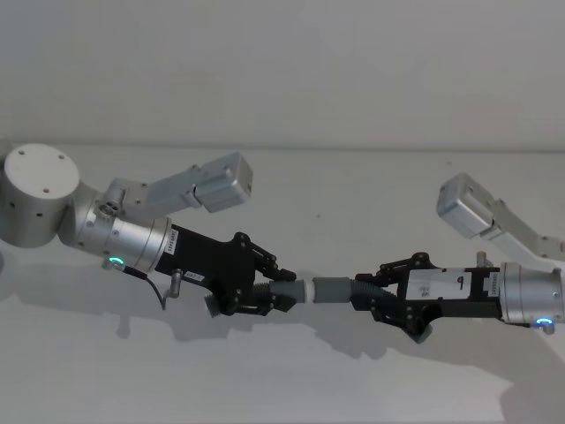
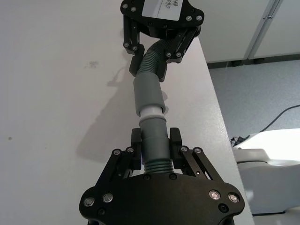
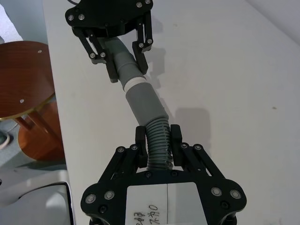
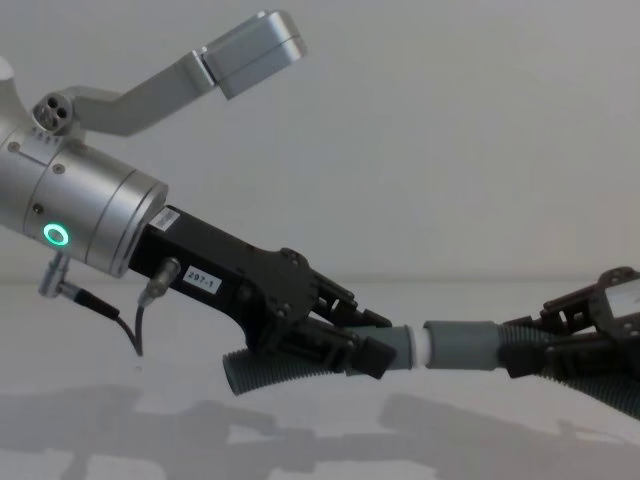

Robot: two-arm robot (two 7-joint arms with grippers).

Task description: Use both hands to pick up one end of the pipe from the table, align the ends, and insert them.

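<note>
The white stub tip [image 1: 310,290] is sitting right at the mouth of the grey socket cuff [image 1: 334,290], the two hose pieces lining up end to end in mid-air above the table [image 1: 282,380]. In the left wrist view a band of that white tip [image 2: 151,113] is showing between the two grey cuffs, and the right wrist view is giving the same picture: a white ring [image 3: 136,82] just beyond the socket cuff [image 3: 143,101].

Working outward from that joint, on the tip's side the left gripper [image 1: 284,290] is clamping its fingers on the smooth cuff of the left hose piece [image 4: 283,369], whose ribbed tail is curving down and back beneath the gripper. On the socket's side the right gripper [image 1: 366,293] is squeezing its fingers around the ribbed section of the right hose piece [image 3: 158,140] directly behind the socket cuff.

Further out from the joint, the left wrist's green ring light [image 4: 55,235] is glowing, and a white label [image 1: 440,285] is facing up on the right gripper's body. Both grippers are casting shadows on the table below the joint.
</note>
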